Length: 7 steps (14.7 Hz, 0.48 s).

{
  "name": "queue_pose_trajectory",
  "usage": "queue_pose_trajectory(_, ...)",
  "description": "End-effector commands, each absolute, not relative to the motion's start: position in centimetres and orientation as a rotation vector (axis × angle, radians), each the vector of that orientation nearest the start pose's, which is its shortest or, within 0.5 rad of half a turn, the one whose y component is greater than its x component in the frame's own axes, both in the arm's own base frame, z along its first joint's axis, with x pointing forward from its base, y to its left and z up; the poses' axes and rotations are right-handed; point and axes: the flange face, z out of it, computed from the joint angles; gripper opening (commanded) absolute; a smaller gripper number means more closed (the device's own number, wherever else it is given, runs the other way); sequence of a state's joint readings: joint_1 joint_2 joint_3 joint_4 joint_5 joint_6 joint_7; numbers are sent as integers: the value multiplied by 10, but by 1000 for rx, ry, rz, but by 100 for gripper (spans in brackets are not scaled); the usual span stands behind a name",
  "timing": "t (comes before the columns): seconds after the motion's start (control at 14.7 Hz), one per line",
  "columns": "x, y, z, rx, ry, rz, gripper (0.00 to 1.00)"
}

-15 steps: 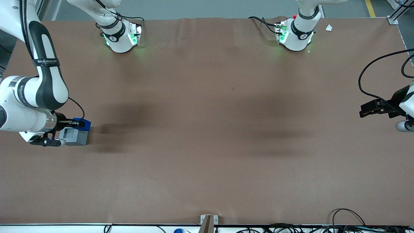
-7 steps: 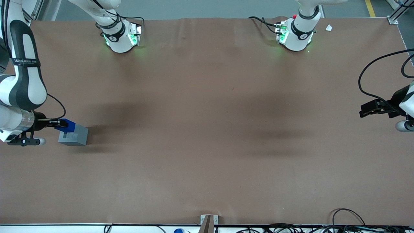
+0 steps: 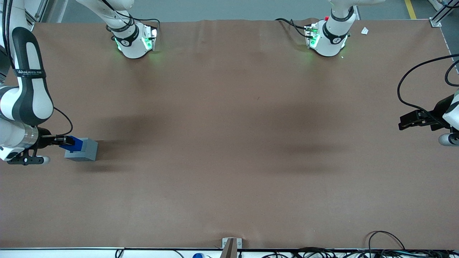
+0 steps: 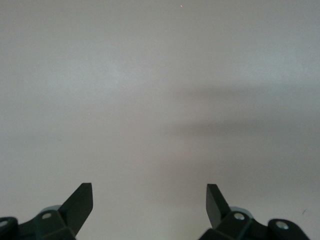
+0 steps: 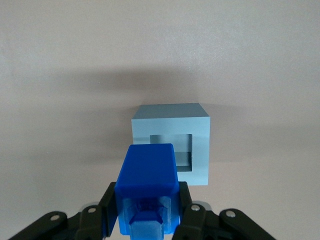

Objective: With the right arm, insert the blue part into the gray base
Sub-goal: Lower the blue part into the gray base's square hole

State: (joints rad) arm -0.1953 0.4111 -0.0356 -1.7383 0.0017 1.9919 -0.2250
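The gray base [image 3: 83,150] sits on the brown table at the working arm's end; in the right wrist view it [image 5: 197,131] shows its square recess. My right gripper [image 3: 64,141] is shut on the blue part [image 3: 74,143], held over the base's edge nearest the arm. In the right wrist view the blue part [image 5: 147,175] is clamped between the black fingers [image 5: 107,207] and overlaps one side of the recess. Whether the part touches the base I cannot tell.
The brown table cover [image 3: 229,143] spreads wide toward the parked arm's end. Two white arm bases [image 3: 134,39] stand at the table's edge farthest from the front camera. Cables [image 3: 380,247] lie along the nearest edge.
My right gripper, holding the blue part, drew back off the gray base toward the table's end, uncovering it, while staying at about the same height.
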Motion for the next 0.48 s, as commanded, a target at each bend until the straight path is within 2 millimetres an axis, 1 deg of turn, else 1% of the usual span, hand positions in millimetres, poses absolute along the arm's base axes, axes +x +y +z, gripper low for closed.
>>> queue_pose_trajectory(0.0, 621, -156, 327, -3098, 10, 242, 16)
queue_pose_trajectory(0.41, 621, -160, 317, -3097, 7, 257, 16)
